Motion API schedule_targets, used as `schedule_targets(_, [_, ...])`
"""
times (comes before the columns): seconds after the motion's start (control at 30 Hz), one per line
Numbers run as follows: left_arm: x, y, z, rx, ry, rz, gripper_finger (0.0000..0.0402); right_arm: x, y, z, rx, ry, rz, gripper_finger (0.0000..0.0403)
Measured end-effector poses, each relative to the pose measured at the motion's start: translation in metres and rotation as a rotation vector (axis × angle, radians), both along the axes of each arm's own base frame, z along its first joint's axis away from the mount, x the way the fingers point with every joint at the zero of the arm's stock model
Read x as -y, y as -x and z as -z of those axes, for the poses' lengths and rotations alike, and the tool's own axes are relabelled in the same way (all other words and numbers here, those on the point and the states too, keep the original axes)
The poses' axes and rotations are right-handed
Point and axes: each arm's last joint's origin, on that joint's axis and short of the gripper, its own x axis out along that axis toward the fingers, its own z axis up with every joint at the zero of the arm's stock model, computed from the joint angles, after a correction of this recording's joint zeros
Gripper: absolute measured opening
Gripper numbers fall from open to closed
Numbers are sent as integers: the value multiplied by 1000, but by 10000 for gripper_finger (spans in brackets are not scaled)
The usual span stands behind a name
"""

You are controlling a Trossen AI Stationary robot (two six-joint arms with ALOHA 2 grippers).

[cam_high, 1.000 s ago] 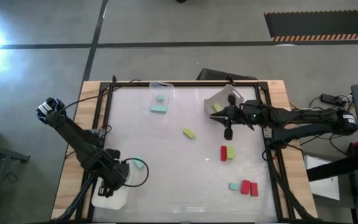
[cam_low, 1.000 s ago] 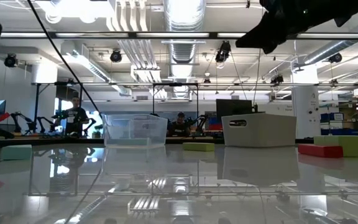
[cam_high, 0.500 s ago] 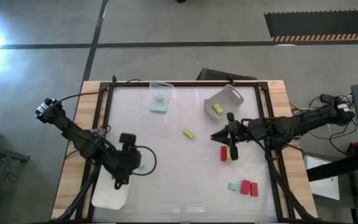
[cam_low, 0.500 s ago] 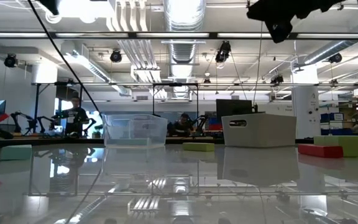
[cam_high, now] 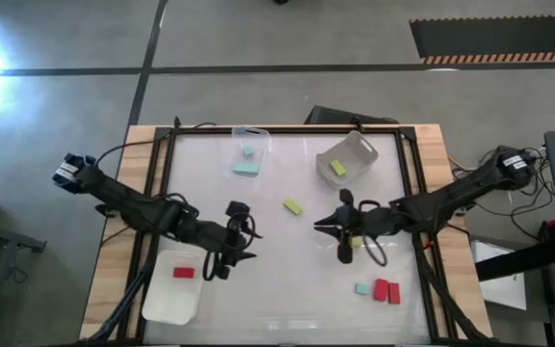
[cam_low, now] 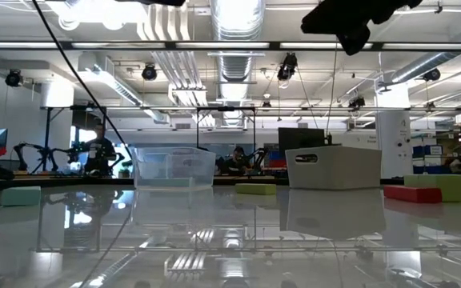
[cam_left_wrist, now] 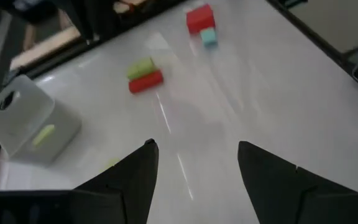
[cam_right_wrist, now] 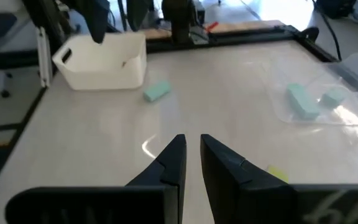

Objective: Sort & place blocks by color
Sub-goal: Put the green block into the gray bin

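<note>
My left gripper [cam_high: 247,239] hovers open and empty above the table's middle left, right of the near-left white tray [cam_high: 167,306], in which a red block [cam_high: 183,272] lies. My right gripper [cam_high: 324,226] hovers shut and empty over the middle right. A red block [cam_left_wrist: 146,81] and a yellow-green block [cam_left_wrist: 140,67] lie side by side on the table by it. Loose on the table are a yellow-green block [cam_high: 293,206], a teal block [cam_right_wrist: 157,91], and a teal block [cam_high: 362,288] beside two red blocks [cam_high: 386,291].
A clear tray [cam_high: 249,154] at the far edge holds two teal blocks. A white tray [cam_high: 347,159] at the far right holds a yellow-green block [cam_high: 337,168]. A black frame [cam_high: 417,193] borders the table. Free surface lies between the two grippers.
My left gripper has swung from above the near-left tray toward the table's middle, rising and tipping up from pointing down; the red block now shows lying in that tray. My right gripper has moved from beside the far-right tray toward the near edge and the table's middle, staying shut.
</note>
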Motion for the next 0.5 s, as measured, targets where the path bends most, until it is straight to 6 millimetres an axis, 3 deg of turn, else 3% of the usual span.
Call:
schedule_targets(0.13, [-5, -2, 8, 63, -9, -96, 205, -4, -13, 7, -53, 24, 11, 38])
schedule_targets(0.33, [-9, -3, 8, 120, 13, -260, 205, -10, -33, 2, -105, 10, 70, 38])
schedule_targets(0.5, [-12, 1, 4, 159, 93, -383, 205, -12, -41, 6, -317, -82, 191, 38])
